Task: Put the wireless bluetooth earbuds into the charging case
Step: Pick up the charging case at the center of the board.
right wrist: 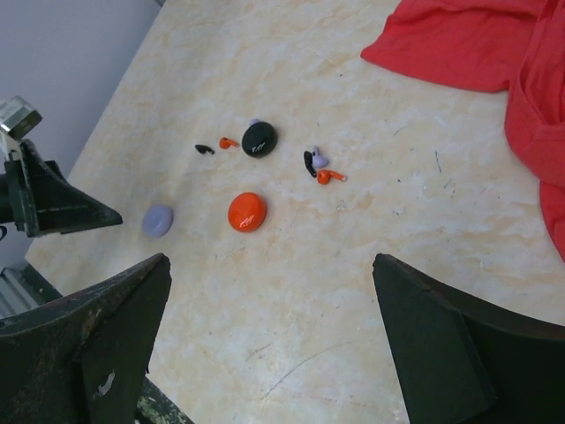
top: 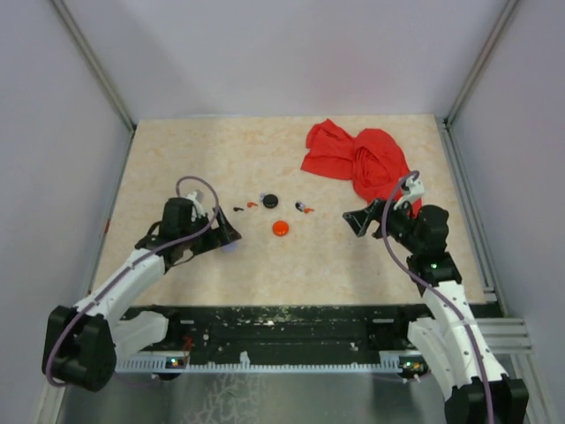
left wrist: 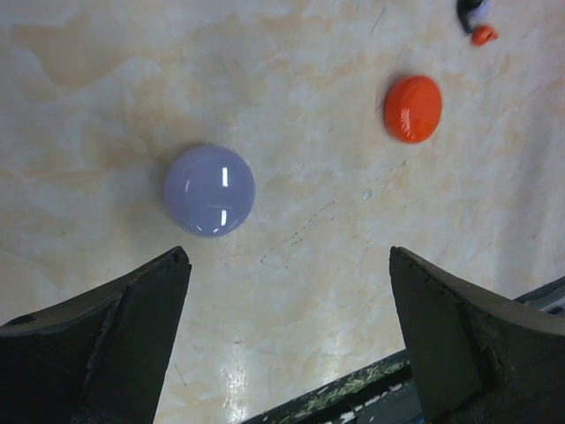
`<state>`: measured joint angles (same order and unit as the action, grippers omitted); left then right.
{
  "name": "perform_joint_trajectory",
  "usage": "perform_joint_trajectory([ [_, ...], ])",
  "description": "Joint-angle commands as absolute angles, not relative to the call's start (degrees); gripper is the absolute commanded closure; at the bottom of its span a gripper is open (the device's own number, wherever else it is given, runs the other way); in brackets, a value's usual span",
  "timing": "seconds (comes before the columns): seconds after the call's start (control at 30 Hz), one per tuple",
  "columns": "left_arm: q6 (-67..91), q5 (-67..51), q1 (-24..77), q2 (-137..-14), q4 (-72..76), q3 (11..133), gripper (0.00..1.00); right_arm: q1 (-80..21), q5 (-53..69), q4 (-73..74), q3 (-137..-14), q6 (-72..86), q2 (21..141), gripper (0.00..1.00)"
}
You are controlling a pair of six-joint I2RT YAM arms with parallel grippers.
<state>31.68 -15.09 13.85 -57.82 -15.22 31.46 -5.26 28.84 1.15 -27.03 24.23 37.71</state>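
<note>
Both tools stand with their jaws fully apart and hold nothing. The left tool (left wrist: 289, 261) hovers low over the marbled beige worktop (top: 177, 159), just beside a glossy lavender disc (left wrist: 209, 190). The right tool (right wrist: 271, 265) hangs higher and faces the cluster of parts.

The charging case, a small round black puck (right wrist: 259, 139), lies mid-worktop. The two tiny black earbuds lie loose on either side of it:
- the first earbud (right wrist: 212, 147) lies near the case, toward the left arm
- the second earbud (right wrist: 316, 168) lies near the case, toward the right arm, with a small lavender piece touching it

A glossy red-orange disc (right wrist: 246, 212) lies nearer the arms, apart from the case. A crumpled red cloth (top: 362, 163) lies at the far right.

We judge the step in hand to be the first pick, since neither earbud is seated. We cannot tell whether the case presents its sockets upward.

To do this step well, we would:
1. Send the right tool to the earbud on its own side.
2. Descend from above with the jaws set across the narrow body.
3. Close gently, as so small a part may skid or flip.
4. Take the lavender disc with the left tool.
5. Steady the case with the free tool before insertion
</note>
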Motion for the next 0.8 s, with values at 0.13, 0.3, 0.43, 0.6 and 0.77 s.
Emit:
perform_joint_trajectory([
  [0.13,32.64,8.38,28.45,-66.15,-23.11,38.47,0.0,-7.48,32.52,-2.87,-26.65,24.05,41.08,0.02],
  [0.3,32.43,17.04,32.28,-68.94,-26.47,40.19,0.03,-9.48,32.36,-4.2,-25.6,24.0,42.58,0.02],
  [0.43,32.56,18.42,33.35,-71.89,-26.95,40.75,0.04,-10.37,32.41,-4.99,-25.76,23.99,44.01,0.02],
  [0.6,32.32,18.06,33.66,-74.14,-25.14,40.73,0.04,-10.8,32.43,-5.4,-25.58,23.86,44.47,0.02],
  [0.77,31.48,17.66,33.66,-76.39,-22.32,40.67,0.06,-11.05,32.35,-5.29,-25.57,23.83,44.43,0.02],
])
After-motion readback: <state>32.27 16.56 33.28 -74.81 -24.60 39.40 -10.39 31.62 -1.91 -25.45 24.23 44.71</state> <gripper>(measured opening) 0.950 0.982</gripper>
